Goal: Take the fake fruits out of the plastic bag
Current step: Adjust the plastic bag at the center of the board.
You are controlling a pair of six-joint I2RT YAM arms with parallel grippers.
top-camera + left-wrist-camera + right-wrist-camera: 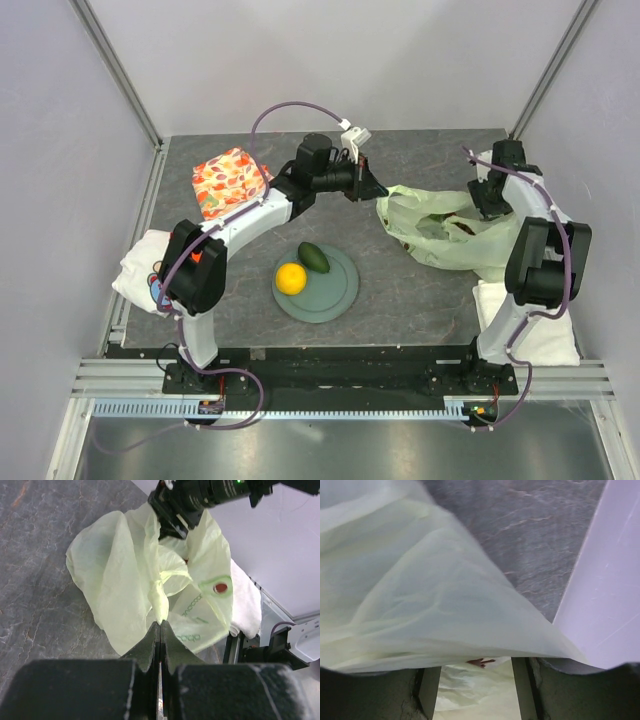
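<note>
The pale green plastic bag [440, 235] lies crumpled at the back right of the table. My left gripper [374, 190] is shut on a twisted handle loop of the bag [160, 605], its tips in the left wrist view [160, 624] pressed together. My right gripper [484, 200] is at the bag's far right side, its fingers apart, with bag film [445, 605] draped over them. A dark red bit [481, 662] shows under the film and through the bag [220, 587]. The orange [291, 278] and the dark green oval fruit [314, 257] lie on the grey plate [340, 295].
An orange leaf-patterned cloth [230, 182] sits at the back left. White folded towels lie at the left edge [138, 265] and the right front [545, 335]. The right wall stands close beside the right arm.
</note>
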